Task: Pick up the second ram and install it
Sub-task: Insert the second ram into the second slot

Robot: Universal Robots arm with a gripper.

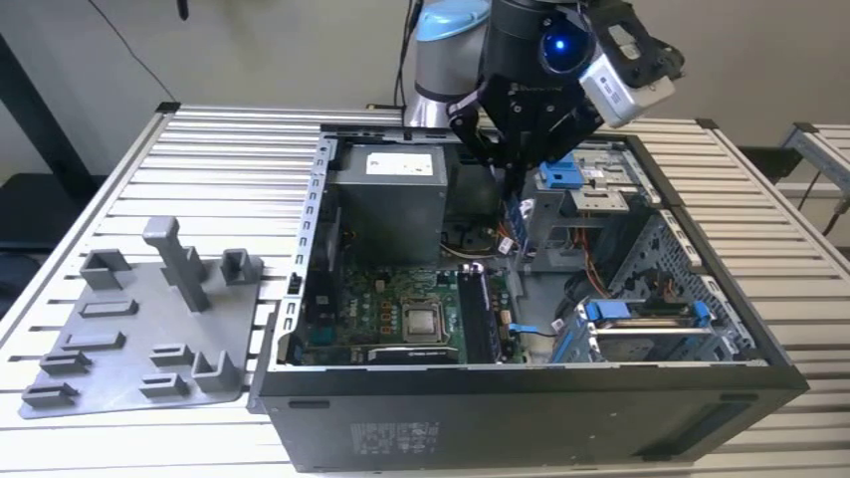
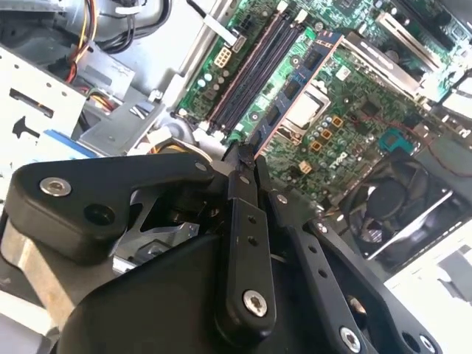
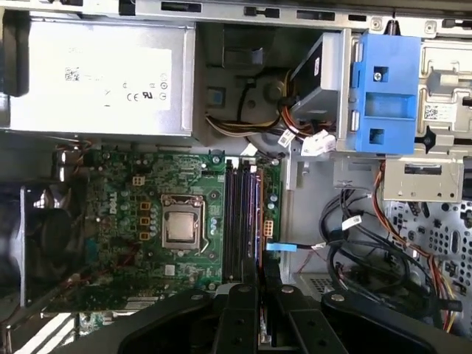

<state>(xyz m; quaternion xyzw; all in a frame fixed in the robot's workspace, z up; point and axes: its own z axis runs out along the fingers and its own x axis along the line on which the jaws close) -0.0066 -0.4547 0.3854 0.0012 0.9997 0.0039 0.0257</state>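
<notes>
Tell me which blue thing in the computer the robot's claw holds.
The second ram: the thin blue strip with black chips, pinched in the gripper. The chunky blue plastic brackets sit apart.

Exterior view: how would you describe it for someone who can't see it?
A robot arm's gripper reaches down into an open computer case, shut on the second ram, a thin strip held above the green board. The case lies on a slatted table, a grey fixture beside it on the exterior view's left.
</notes>
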